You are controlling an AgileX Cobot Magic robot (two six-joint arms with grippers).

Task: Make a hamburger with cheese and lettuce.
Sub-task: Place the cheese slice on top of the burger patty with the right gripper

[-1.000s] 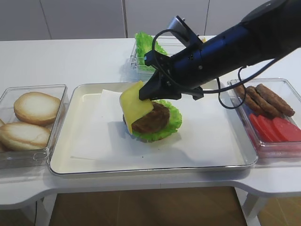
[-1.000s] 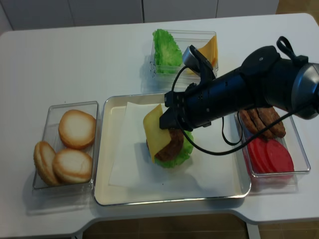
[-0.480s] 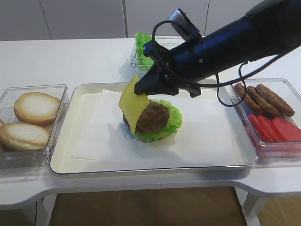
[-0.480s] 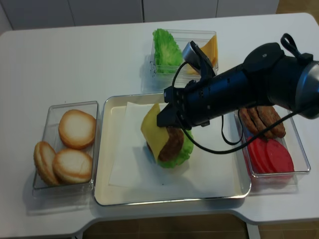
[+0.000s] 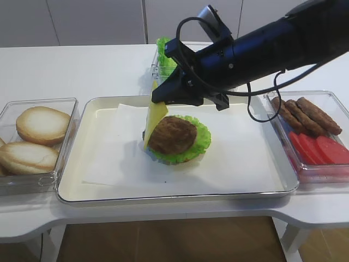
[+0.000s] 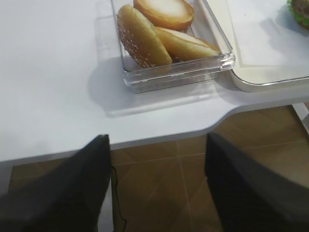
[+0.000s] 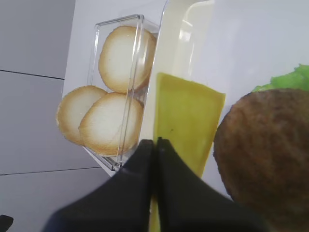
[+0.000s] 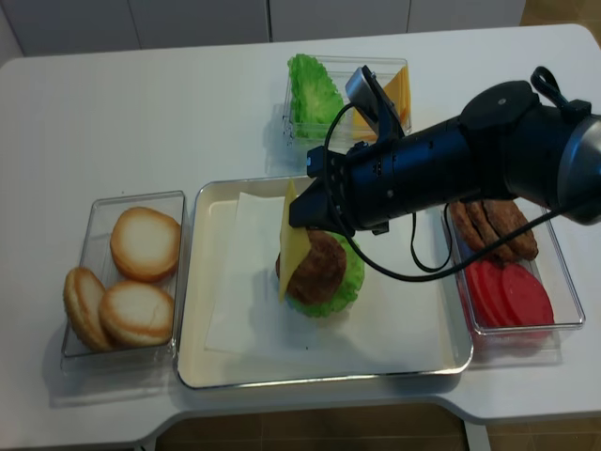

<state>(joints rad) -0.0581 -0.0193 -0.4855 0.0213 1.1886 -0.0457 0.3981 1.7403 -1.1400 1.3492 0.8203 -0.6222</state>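
Right gripper (image 5: 157,100): my fingers are pressed together on the top edge of the cheese (image 5: 154,121), pinching it.
Cheese: hangs almost on edge from my fingertips, just left of the patty, its lower end down beside the hamburger (image 5: 174,138).
Hamburger: near the middle of the tray (image 5: 76,185), on a white paper sheet (image 5: 234,158); brown patty on top, lettuce (image 5: 203,135) ruffling out around it.
Left gripper (image 6: 157,188): my fingers are spread wide apart, holding nothing, hanging over the table's front edge near the bun box.
Left box (image 5: 60,117): clear plastic, three pale bun halves inside.
Right box (image 5: 327,98): clear plastic, brown patties toward the back, red slices in front.
Back box (image 8: 399,66): clear plastic, upright green leaves on its left side, yellow slices on its right.
Writing: none that I can read on any box or the tray.
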